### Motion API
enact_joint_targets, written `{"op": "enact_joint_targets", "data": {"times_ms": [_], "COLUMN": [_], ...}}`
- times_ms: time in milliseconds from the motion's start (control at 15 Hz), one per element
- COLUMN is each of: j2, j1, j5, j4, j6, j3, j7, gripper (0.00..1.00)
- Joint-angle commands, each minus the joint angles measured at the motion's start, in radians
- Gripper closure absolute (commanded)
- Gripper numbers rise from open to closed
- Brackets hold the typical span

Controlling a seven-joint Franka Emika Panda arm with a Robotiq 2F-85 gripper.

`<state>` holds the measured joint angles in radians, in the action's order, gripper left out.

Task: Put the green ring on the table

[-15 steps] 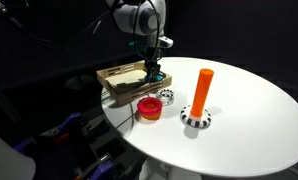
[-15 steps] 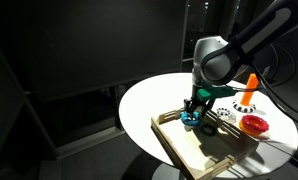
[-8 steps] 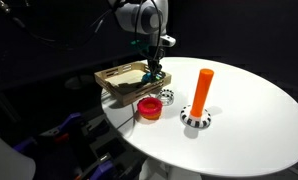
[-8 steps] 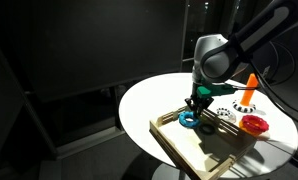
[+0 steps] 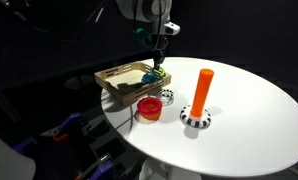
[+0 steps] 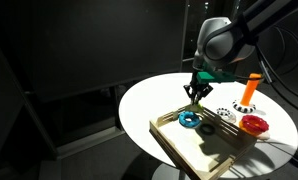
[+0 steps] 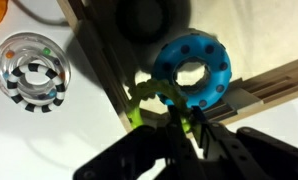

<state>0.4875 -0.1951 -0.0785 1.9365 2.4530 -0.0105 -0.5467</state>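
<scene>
In the wrist view my gripper [image 7: 187,125] is shut on the rim of the light-green ring [image 7: 152,87], which hangs just above the wooden tray [image 7: 269,85]. The blue ring [image 7: 192,70] lies in the tray right beside it. In both exterior views the gripper [image 5: 157,63] [image 6: 194,95] hovers above the tray [image 5: 114,80] [image 6: 189,147], clear of the blue ring [image 6: 190,119]. The tray sits on the round white table [image 5: 249,130] [image 6: 149,100].
A thick red ring [image 5: 148,107] [image 6: 254,124] lies by the tray's corner. A black-and-white striped ring [image 5: 166,97] [image 7: 31,72] lies near it. An orange peg [image 5: 201,90] [image 6: 249,88] stands on a striped base [image 5: 194,119].
The jaws have shut on the green ring, and the gripper has risen from the tray with it. The blue ring stays in the tray.
</scene>
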Motion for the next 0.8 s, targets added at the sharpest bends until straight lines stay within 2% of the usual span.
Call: {"op": "enact_joint_targets", "data": {"times_ms": [0, 333, 733], "j2": [-0.079, -0.127, -0.119], "j1": [0.028, 0.030, 0.032], "j5": [-0.054, -0.013, 0.086], "j4": [0.023, 0.029, 0.027], "j6": [-0.017, -0.058, -0.152], "j3": [0.015, -0.022, -0.085], "j7": [0.030, -0.007, -0.055], "gripper": [0.96, 0.96, 0.96]}}
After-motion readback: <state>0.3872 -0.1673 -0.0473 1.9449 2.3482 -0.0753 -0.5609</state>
